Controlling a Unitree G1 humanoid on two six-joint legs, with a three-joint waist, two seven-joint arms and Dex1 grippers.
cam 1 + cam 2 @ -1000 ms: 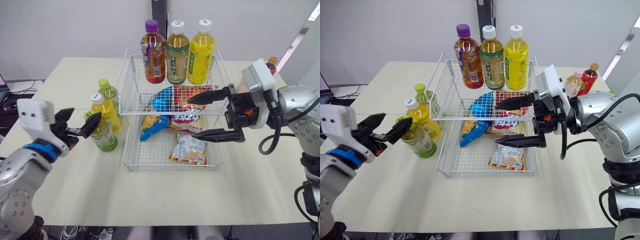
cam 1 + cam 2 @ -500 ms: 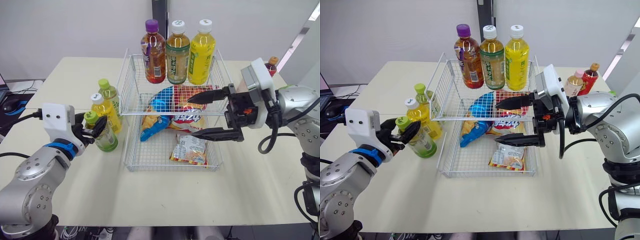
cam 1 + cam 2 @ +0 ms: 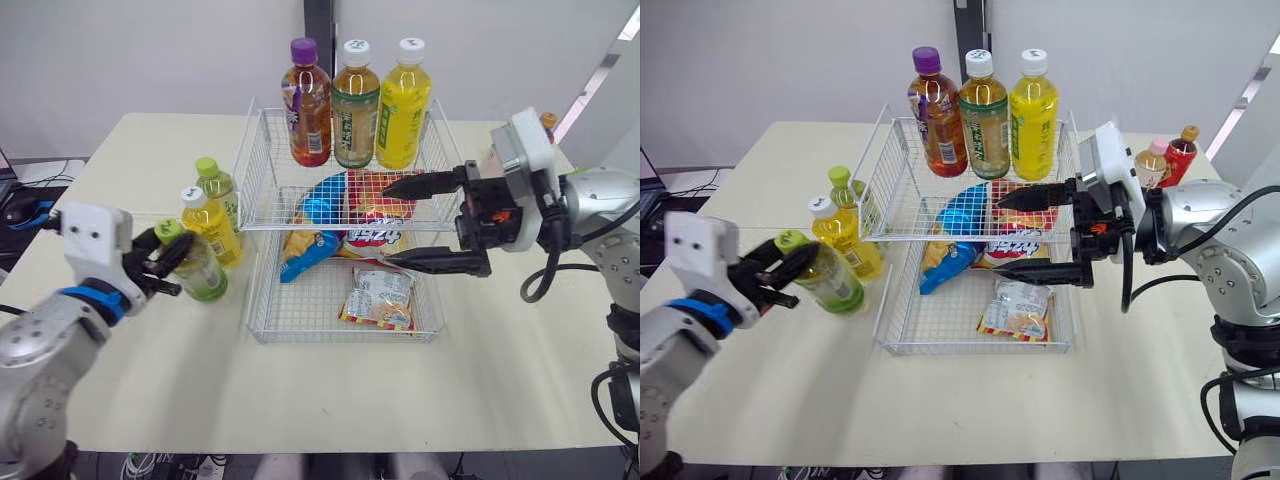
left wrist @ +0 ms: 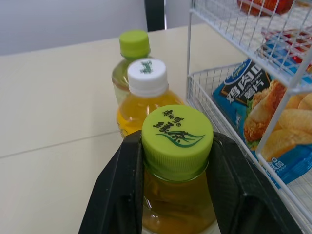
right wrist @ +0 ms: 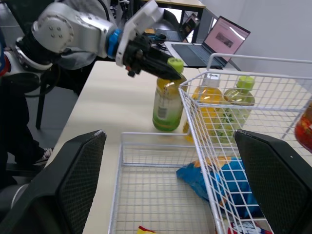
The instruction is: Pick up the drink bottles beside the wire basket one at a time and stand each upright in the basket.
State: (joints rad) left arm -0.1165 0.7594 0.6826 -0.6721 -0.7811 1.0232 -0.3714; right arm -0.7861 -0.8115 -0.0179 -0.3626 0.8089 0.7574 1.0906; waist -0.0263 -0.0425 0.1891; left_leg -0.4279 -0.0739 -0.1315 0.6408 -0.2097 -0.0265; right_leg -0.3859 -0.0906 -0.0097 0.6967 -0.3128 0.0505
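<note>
The bare table (image 3: 300,400) lies closest to me. Just past it, on my left side, the left claw (image 3: 172,262) has gone from spread wide a second ago to clenched on the neck of the green-capped bottle (image 3: 203,275). In the left wrist view, both black fingers (image 4: 119,195) press against the bottle just under its cap.

That bottle stood straight half a second ago. It now leans with its cap tipped toward my left arm, still outside the basket and near its left front corner. I can't tell whether its base has left the table. I judge the grab made and the lift just starting.

Right behind it, the white-capped yellow bottle (image 3: 212,228) and a second green-capped bottle (image 3: 218,188) wait upright beside the wire basket (image 3: 340,340).

The lower tier holds snack bags (image 3: 375,297). The right claw (image 3: 388,222) hovers over them, released, its fingers far apart, and it has hardly moved.

Farther back, three bottles (image 3: 355,105) already stand upright in the upper tier. I think the held bottle belongs up there too. Beyond my right arm, two more small bottles (image 3: 1165,160) sit at the table's far edge.
</note>
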